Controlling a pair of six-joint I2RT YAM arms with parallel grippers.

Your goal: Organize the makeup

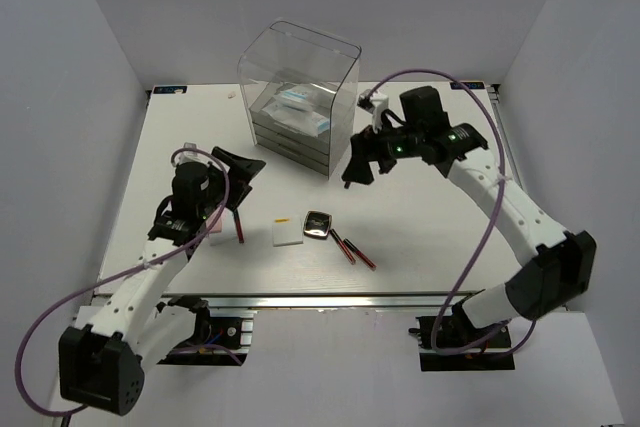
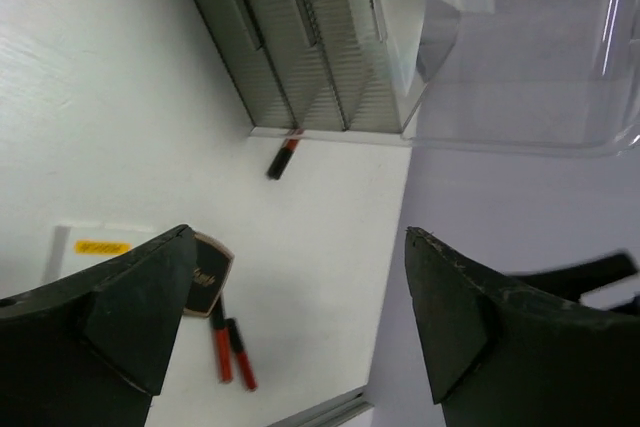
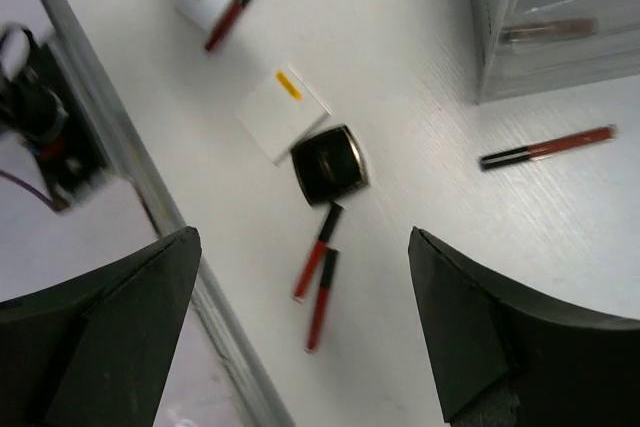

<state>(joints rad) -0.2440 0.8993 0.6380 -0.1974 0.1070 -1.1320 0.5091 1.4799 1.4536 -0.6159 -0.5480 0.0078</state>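
Right arm [image 1: 500,197] angled leftward (fingers [image 3: 110,327] apart); left arm [image 1: 150,267] forward.

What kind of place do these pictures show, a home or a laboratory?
Probably a laboratory robot test cell, not a home: plain white walls enclose the white table, the black-and-white left arm and right arm are bolted at its aluminium front rail, with loose purple cables.

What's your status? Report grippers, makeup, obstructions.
Left gripper open, empty; right gripper open, empty. Compact, white pad, red sticks loose on table; packets inside drawer box top. No obstruction seen.
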